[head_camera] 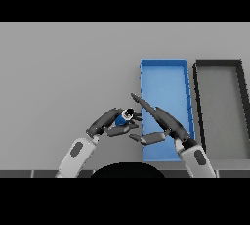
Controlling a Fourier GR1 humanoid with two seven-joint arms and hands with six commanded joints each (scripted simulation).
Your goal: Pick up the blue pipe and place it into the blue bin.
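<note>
Right hand (161, 121) nearest, fingers straight and released, lying over the left edge of the blue bin (166, 75), which shows nothing inside. Left hand (114, 121) clenched round the blue pipe (121, 119), just left of the bin. A dark grey bin (219, 65) sits beside it on the grey table (63, 72).

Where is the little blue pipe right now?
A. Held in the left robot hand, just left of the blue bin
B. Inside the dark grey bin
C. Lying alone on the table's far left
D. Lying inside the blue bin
A: the left robot hand has its fingers curled round the blue pipe, just outside the blue bin.
</note>
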